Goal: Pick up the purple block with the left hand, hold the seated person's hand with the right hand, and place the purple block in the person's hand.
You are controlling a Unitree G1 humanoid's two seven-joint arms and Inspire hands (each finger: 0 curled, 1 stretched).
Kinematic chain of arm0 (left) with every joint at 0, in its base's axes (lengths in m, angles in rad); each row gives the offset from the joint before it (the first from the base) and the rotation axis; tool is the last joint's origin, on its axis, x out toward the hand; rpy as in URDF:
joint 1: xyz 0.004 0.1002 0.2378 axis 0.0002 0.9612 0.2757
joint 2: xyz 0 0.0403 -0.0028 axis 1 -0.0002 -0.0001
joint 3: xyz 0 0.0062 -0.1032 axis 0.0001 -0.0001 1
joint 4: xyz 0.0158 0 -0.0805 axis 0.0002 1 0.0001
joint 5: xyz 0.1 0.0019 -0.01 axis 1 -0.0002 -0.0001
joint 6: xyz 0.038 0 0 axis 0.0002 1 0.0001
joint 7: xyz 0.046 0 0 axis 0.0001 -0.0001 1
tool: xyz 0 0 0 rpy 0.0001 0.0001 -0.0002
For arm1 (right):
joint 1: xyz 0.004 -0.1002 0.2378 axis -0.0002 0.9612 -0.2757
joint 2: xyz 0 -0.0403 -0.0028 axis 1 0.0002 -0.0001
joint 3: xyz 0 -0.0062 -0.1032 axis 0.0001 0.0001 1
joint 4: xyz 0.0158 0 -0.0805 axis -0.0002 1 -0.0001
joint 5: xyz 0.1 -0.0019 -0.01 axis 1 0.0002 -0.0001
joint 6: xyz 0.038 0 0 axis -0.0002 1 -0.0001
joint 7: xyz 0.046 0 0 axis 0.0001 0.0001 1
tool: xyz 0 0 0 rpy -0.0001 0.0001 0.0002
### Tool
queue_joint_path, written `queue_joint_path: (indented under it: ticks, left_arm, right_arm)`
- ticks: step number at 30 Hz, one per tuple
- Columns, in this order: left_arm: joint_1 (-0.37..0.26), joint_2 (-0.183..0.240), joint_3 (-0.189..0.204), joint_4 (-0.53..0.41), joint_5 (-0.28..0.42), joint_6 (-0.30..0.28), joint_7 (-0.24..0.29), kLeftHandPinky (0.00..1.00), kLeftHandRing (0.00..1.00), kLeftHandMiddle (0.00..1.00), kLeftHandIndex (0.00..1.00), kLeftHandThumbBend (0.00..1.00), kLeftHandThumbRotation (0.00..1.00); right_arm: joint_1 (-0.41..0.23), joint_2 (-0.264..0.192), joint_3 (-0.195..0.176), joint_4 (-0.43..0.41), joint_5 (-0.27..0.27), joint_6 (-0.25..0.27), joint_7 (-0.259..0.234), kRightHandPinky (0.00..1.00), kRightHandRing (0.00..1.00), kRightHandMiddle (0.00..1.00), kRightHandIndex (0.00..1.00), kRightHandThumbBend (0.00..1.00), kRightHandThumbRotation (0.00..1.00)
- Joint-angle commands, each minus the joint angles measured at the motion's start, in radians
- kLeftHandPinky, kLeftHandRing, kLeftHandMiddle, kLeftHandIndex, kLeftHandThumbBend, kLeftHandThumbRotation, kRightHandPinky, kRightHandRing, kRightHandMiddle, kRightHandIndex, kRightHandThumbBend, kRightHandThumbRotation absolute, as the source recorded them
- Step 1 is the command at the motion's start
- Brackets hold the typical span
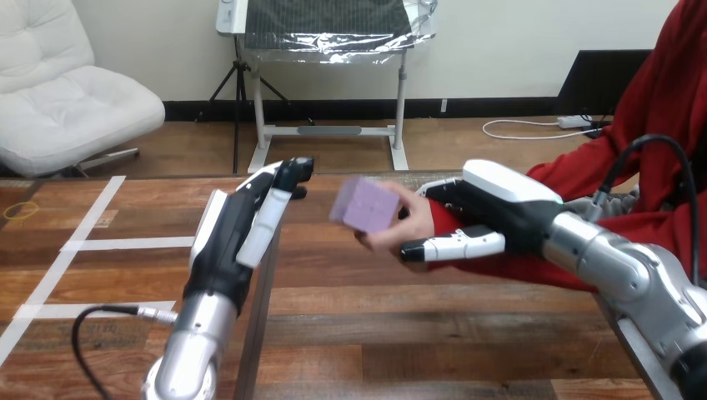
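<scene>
Your purple block (363, 205) sits in the person's hand (410, 223), at three o'clock from your left hand (242, 227), its fingers straight; your right hand (500, 208) is part open around the person's wrist (448, 220).

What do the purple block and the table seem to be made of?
The purple block is probably foam or matte plastic: its faces look dull and even. The table looks like wood or wood-look planks, with brown grain and a slight sheen.
</scene>
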Motion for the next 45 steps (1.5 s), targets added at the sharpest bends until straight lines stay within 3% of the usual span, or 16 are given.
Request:
queue_joint_path:
  ticks: [1,13,25,37,45]
  left_arm:
    - [0.022,0.004,0.008,-0.109,-0.019,0.014,-0.006,0.87,0.80,0.82,0.76,0.65,1.00]
    - [0.146,0.016,0.013,-0.208,-0.045,0.025,-0.041,0.88,0.82,0.82,0.76,0.65,1.00]
    - [0.244,0.038,0.009,-0.202,-0.040,-0.111,-0.073,0.79,0.79,0.79,0.73,0.52,1.00]
    - [0.329,0.036,0.013,-0.243,-0.046,-0.153,-0.065,0.79,0.76,0.76,0.71,0.49,0.95]
    - [0.360,0.033,0.022,-0.261,-0.051,-0.183,-0.054,0.79,0.74,0.74,0.69,0.47,0.96]
  right_arm:
    - [0.007,-0.031,-0.049,-0.105,0.014,0.023,-0.010,0.61,0.74,0.77,0.81,1.00,0.98]
    - [0.120,-0.036,-0.131,-0.301,0.031,0.098,-0.044,0.62,0.77,0.80,0.83,1.00,1.00]
    - [0.205,-0.036,-0.204,-0.474,0.054,0.165,-0.038,0.61,0.78,0.83,0.86,1.00,1.00]
    - [0.244,-0.057,-0.255,-0.585,0.119,0.208,0.034,0.61,0.80,0.86,0.88,1.00,1.00]
    - [0.280,-0.061,-0.289,-0.648,0.203,0.222,0.075,0.60,0.81,0.86,0.89,1.00,1.00]
